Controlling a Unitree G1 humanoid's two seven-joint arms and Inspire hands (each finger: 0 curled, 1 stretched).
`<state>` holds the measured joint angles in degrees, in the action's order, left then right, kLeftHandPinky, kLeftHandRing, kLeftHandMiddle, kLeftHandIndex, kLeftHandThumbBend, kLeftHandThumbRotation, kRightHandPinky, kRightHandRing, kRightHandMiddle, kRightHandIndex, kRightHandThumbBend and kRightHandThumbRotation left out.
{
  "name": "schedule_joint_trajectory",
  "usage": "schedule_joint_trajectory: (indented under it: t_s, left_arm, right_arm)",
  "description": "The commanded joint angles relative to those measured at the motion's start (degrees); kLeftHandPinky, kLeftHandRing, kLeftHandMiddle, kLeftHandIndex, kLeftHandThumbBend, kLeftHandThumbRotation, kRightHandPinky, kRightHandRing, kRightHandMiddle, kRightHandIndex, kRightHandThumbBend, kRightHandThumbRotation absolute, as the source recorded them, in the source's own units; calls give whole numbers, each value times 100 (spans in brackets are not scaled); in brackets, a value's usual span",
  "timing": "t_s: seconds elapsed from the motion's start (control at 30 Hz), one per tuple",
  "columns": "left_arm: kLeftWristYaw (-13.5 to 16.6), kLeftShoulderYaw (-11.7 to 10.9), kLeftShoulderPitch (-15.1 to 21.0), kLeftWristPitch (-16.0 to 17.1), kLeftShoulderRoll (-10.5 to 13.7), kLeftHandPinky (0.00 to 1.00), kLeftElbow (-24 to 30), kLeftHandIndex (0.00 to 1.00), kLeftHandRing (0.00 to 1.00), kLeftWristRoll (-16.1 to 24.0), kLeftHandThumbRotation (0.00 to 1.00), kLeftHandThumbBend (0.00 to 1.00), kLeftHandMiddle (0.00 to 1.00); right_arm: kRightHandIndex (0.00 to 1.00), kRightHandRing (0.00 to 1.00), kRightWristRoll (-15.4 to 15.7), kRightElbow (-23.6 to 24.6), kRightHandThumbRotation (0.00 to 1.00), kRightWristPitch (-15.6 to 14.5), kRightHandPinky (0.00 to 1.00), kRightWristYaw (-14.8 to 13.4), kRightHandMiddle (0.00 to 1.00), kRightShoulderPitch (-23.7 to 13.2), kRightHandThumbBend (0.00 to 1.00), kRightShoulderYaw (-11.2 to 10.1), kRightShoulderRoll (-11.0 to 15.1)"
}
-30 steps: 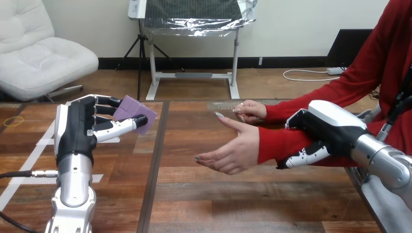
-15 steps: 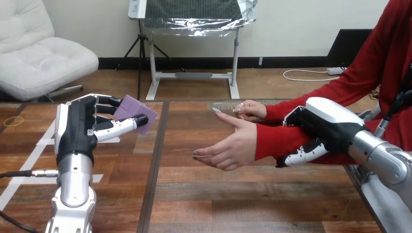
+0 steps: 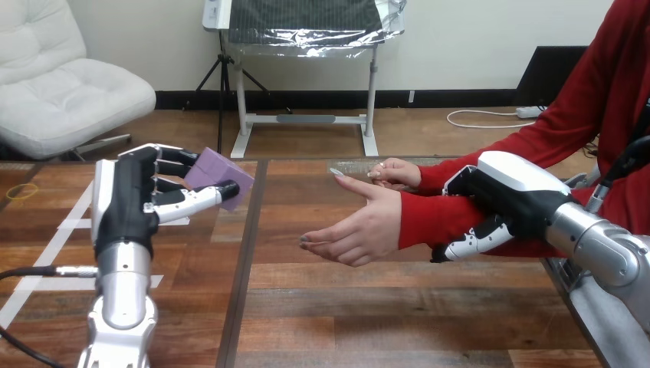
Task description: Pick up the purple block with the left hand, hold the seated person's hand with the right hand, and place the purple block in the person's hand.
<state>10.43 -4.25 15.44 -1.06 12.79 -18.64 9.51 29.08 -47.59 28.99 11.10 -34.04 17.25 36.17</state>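
Wooden counter (image 3: 322, 307) separates left hand (image 3: 123, 203), fingers grasping purple block (image 3: 220, 173), from person's open hand (image 3: 360, 230); right hand (image 3: 510, 195) fingers clasp the person's forearm (image 3: 429, 218).

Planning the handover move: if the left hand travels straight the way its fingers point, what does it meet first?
Likely the person's open hand, near its raised thumb; the purple block held in the left hand would touch first. Depth is uncertain.
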Motion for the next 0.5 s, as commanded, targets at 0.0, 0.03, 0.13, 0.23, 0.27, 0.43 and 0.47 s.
schedule_joint_trajectory:
  t_s: [0.0,0.03,0.13,0.23,0.27,0.43,0.47]
  left_arm:
    - [66,120,614,254,-77,32,-205,43,37,97,0,65,41]
    - [64,126,636,276,-84,32,-247,43,37,94,0,65,41]
    - [45,148,710,334,-111,32,-369,43,37,78,0,66,41]
    - [26,164,784,365,-155,33,-471,43,37,35,0,65,41]
    - [24,169,800,374,-164,33,-496,43,37,23,0,65,41]
    - [-9,210,950,483,-253,32,-716,43,37,-38,0,65,41]
    - [-13,214,970,508,-261,32,-754,43,37,-39,0,65,41]
  right_arm:
    - [37,35,-194,313,28,31,31,19,38,-395,76,-182,-74]
    - [37,35,-196,318,28,27,32,25,38,-398,76,-180,-83]
    - [37,35,-233,338,28,23,32,70,39,-408,76,-188,-115]
    - [37,35,-251,375,28,-10,32,108,39,-418,76,-189,-143]
    - [38,35,-254,384,28,-20,32,115,39,-419,76,-187,-148]
    - [38,35,-280,442,29,-110,32,170,39,-448,76,-166,-200]
    - [38,35,-283,448,29,-121,32,176,39,-451,76,-162,-207]
